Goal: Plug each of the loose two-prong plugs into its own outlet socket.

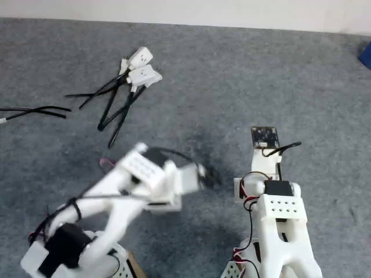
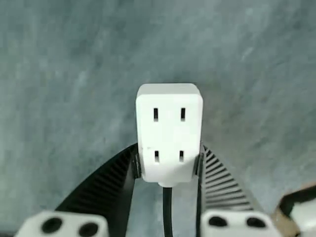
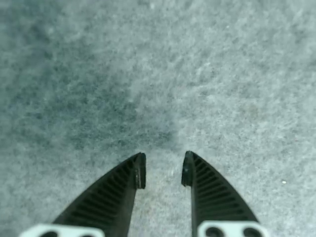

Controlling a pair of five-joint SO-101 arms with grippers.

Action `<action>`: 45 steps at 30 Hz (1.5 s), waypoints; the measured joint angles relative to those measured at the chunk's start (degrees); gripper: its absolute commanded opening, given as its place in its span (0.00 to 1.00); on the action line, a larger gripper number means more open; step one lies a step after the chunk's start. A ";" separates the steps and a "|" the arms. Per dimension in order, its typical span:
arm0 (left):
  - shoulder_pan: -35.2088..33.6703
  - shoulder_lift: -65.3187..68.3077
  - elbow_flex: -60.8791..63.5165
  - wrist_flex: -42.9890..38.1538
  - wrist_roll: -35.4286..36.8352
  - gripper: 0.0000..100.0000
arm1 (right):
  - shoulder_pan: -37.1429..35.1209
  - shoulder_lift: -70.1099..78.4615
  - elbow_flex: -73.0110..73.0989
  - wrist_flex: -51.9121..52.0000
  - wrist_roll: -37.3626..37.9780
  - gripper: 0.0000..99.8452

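Left end effector (image 2: 168, 165) clenched on the outlet socket (image 2: 169, 123) — ribbed fingers (image 2: 113, 182) pinch its lower flanks, slotted face toward the wrist camera, black cord (image 2: 167, 212) running back between them; grey worktop (image 2: 59, 59) beyond. Right end effector (image 3: 163, 170) released, nothing between its tips. Two white outlet sockets lie touching at the far side, well apart from both arms, their black leads (image 1: 119, 107) splayed. Judgement: socket and plugs light, rigid, smooth plastic — apt to twist under an insertion push; leads springy, likely to drag. Best taken by the plug body's flat sides, behind the prongs, never the lead.
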 measured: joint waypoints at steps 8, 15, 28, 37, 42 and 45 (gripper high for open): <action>8.53 -2.37 4.22 -3.60 4.13 0.00 | -0.35 0.00 0.00 0.09 0.00 0.13; 0.97 -2.55 4.22 -3.69 1.93 0.25 | -0.35 0.00 0.00 0.09 0.00 0.13; -10.29 -2.90 -6.15 4.40 -2.64 0.25 | -0.35 0.00 0.00 0.18 0.00 0.13; -32.44 3.16 -26.99 1.49 -2.90 0.25 | -0.35 0.00 0.00 0.18 0.00 0.13; -41.67 18.46 -44.66 0.97 4.84 0.25 | -0.35 0.00 0.00 0.18 0.00 0.13; -43.08 29.80 -57.05 3.25 10.02 0.25 | -0.35 0.00 0.00 0.18 0.00 0.13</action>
